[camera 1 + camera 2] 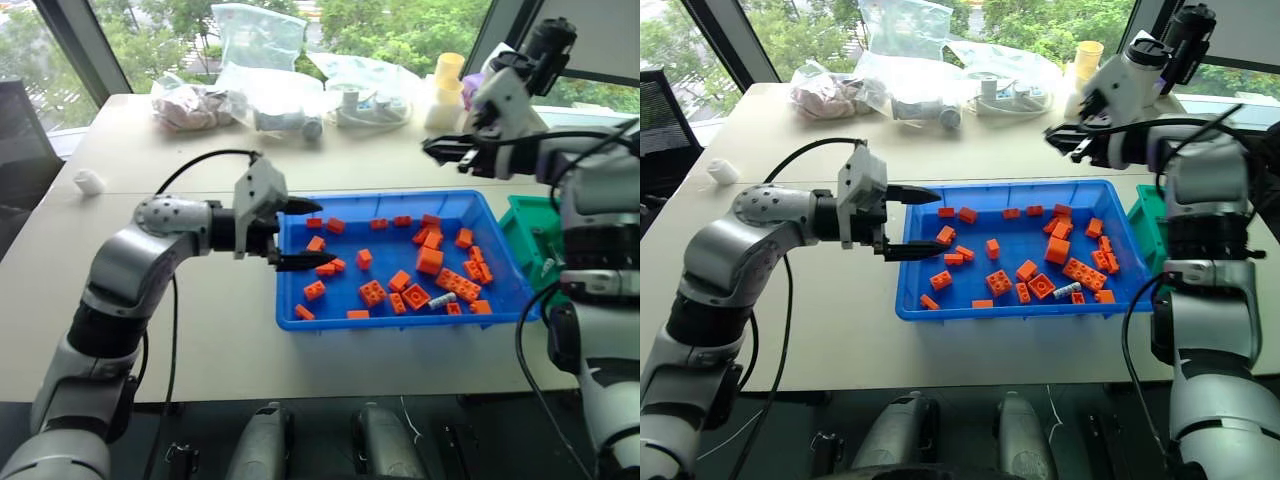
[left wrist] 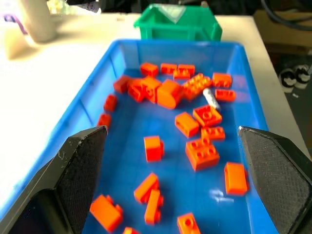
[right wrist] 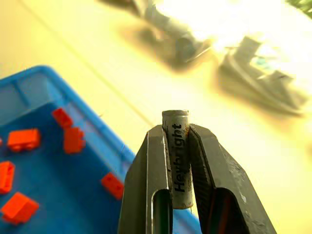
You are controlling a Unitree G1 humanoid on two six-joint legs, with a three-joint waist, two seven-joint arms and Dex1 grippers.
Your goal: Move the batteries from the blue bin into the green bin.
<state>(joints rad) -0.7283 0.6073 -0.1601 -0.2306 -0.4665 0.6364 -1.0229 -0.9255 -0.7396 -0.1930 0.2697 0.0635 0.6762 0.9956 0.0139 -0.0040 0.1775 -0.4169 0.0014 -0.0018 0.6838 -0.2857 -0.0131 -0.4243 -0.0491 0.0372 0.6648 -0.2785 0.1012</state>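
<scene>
right claw (image 3: 176, 146): clamped on one battery (image 3: 177, 156), held above the pale surface (image 1: 200, 330) at the upper right of the head view, beyond the far rim of the blue bin (image 1: 400, 320). left claw (image 1: 296, 233): fingers wide apart, level over the bin's left rim. blue bin, centre frame: orange bricks (image 1: 372, 292) scattered, one more battery (image 1: 442, 299) among them near its lower right; green bin (image 1: 530, 235) touching its right end.

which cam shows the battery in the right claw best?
Right wrist view: the battery stands close up between the right claw's fingers, its printed label readable. In the eye views the claw is up over the table, the battery too small to make out.
</scene>
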